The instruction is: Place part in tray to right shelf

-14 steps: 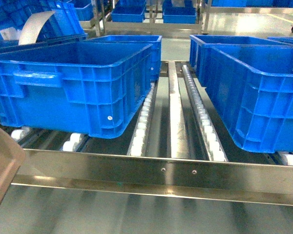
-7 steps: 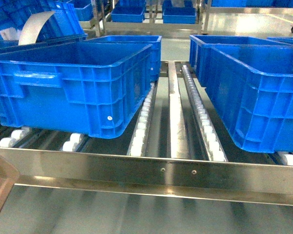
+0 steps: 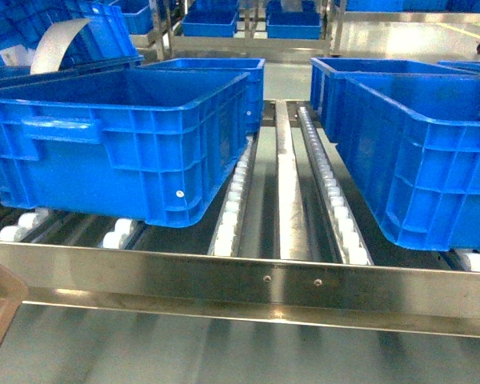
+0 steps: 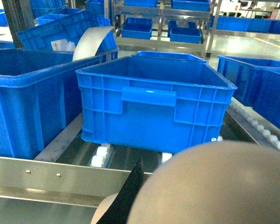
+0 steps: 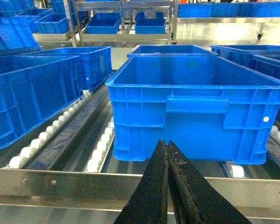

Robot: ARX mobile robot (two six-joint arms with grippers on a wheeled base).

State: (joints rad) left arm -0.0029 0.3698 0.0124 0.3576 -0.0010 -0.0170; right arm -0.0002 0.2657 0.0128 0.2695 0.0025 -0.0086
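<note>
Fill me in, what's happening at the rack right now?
The robot faces the steel roller shelf, which carries big blue crates. The beige tray fills the lower part of the left wrist view and just peeks into the head view's bottom left corner. The right tool is shut and empty, pointing at a crate. No small blue part is visible.

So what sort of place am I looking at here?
Most likely a factory or warehouse floor: a stainless-steel flow rack with white roller lanes, loaded with large blue plastic crates, and more racks of crates beyond.
</note>
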